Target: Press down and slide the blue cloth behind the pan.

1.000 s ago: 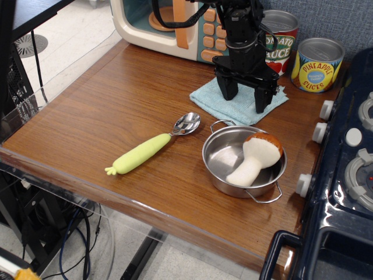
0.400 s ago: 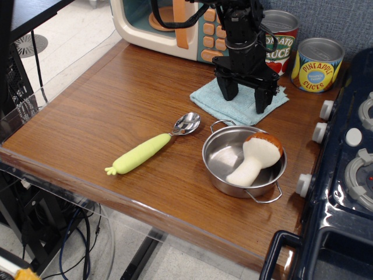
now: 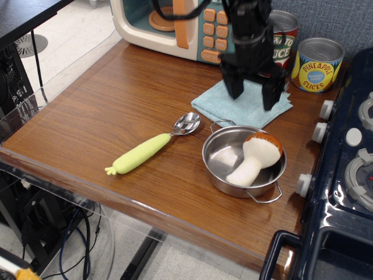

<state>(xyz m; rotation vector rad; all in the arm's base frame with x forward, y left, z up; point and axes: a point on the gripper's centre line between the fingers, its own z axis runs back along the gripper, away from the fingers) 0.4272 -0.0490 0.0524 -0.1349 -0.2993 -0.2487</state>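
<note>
A: Where is the blue cloth [image 3: 242, 106]?

B: Flat on the wooden table [image 3: 105, 111], just behind the pan [image 3: 243, 161]. Its front edge lies close to the pan's rear wire handle. Behind it stand a toy microwave [image 3: 175, 26] and two tins, a tomato sauce can [image 3: 281, 35] and a pineapple slices can [image 3: 316, 64].

A: And the gripper [image 3: 252, 93]?

B: Over the cloth's right half, pointing down. The jaws stand spread apart with nothing between them. The left finger [image 3: 234, 86] ends over the cloth's middle back part; the right one ends near the cloth's right edge. Whether the tips touch the fabric or hang just above it I cannot tell.

A: What's in the pan?

B: A toy mushroom [image 3: 256, 156], brown cap resting against the right rim, pale stem pointing to the front.

A: Anything else nearby?

B: A spoon [image 3: 152, 144] with a green handle lies left of the pan, bowl toward the cloth's front corner, apart from it. A dark toy stove [image 3: 344, 151] borders the table on the right.
</note>
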